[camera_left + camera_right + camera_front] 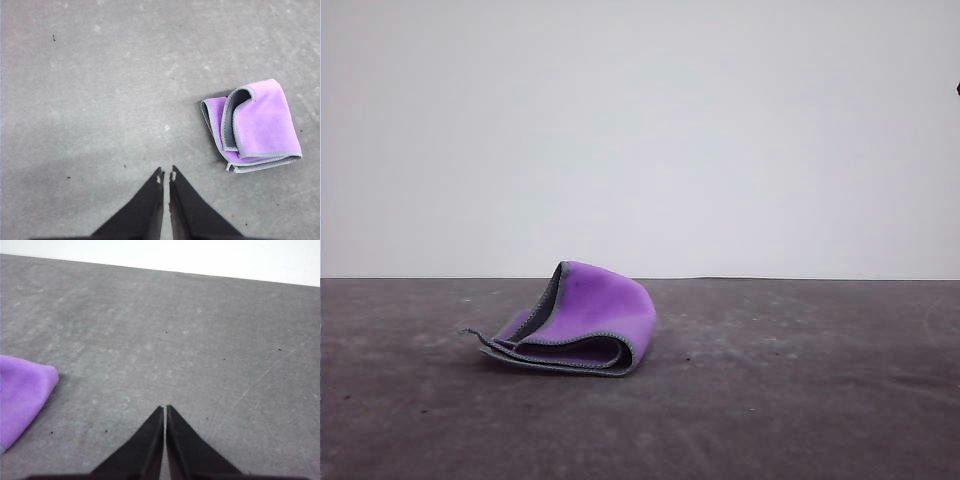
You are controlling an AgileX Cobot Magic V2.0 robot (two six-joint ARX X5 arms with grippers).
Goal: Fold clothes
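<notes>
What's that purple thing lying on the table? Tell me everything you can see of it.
It is a small soft cloth, bright purple on one face and dark grey on the other, with light grey stitched edging. It looks like fleece or microfibre. It lies loosely folded over itself in layers on the grey table, one flap arching up and showing the grey inside, as the left wrist view makes plain. A thin thread trails from one corner. Nothing but the table touches it; both grippers are apart from it.

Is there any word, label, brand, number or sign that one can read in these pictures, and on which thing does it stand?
None: no text can be read.
The cloth shows purple and dark grey faces with light grey edging, no tag or print.
The table and wall are bare of writing.
</notes>
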